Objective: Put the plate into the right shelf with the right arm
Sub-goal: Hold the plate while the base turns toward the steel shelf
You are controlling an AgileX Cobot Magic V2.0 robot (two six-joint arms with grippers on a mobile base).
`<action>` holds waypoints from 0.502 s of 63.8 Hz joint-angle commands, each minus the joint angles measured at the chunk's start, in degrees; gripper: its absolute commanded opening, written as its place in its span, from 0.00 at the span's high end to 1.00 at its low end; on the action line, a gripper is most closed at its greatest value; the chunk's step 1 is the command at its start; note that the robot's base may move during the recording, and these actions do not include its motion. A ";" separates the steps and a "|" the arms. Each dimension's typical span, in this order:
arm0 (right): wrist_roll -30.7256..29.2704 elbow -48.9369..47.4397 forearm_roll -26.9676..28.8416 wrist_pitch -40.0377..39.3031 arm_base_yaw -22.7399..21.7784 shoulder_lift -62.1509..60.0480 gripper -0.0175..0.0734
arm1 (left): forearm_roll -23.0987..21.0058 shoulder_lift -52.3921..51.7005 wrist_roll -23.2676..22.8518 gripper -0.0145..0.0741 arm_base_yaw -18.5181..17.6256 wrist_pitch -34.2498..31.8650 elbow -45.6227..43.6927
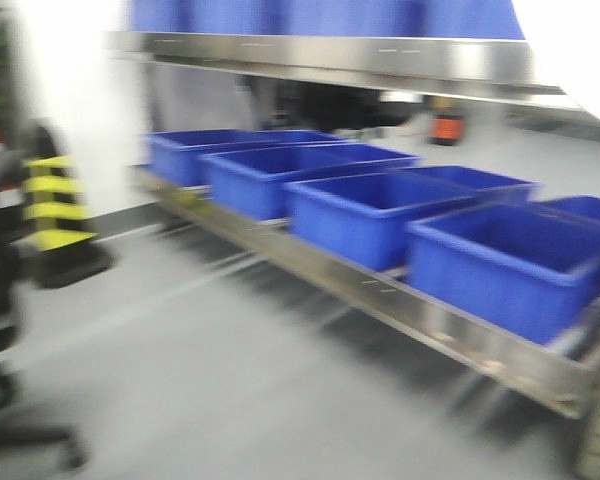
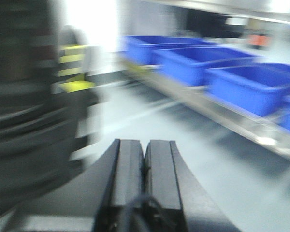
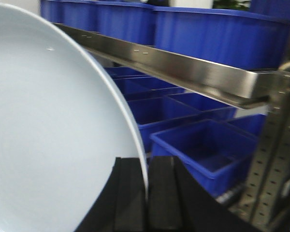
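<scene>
My right gripper (image 3: 146,166) is shut on the rim of the pale bluish-white plate (image 3: 53,135), which stands on edge and fills the left of the right wrist view. The steel shelf shows behind it with its broad rail (image 3: 183,65), a perforated upright (image 3: 273,145) and blue bins (image 3: 203,150). The front view shows the same shelf rail (image 1: 320,55) and a lower row of blue bins (image 1: 370,215), blurred. My left gripper (image 2: 144,150) is shut and empty above the grey floor. Neither gripper shows in the front view, but the plate's edge does, at the top right.
A black and yellow striped post (image 1: 55,205) stands at the left on the grey floor (image 1: 230,380). A dark chair base (image 1: 20,430) is at the lower left. An orange object (image 1: 445,127) lies behind the shelf. More blue bins (image 3: 135,19) sit on the upper level.
</scene>
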 commanded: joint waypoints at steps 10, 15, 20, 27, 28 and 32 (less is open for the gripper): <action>-0.20 -1.60 -0.53 -6.19 -0.27 0.39 0.75 | -0.24 -0.09 0.16 0.89 -0.24 -5.00 0.48; -0.20 -1.60 -0.53 -6.19 -0.27 0.39 0.75 | -0.24 -0.09 0.16 0.89 -0.24 -5.00 0.48; -0.20 -1.60 -0.53 -6.19 -0.27 0.39 0.75 | -0.24 -0.09 0.16 0.89 -0.24 -5.00 0.48; -0.20 -1.60 -0.53 -6.19 -0.27 0.39 0.75 | -0.24 -0.09 0.16 0.89 -0.24 -5.00 0.48; -0.20 -1.60 -0.53 -6.19 -0.27 0.39 0.75 | -0.24 -0.09 0.16 0.89 -0.24 -5.00 0.48; -0.20 -1.60 -0.53 -6.19 -0.27 0.39 0.75 | -0.24 -0.09 0.16 0.89 -0.36 -5.00 0.48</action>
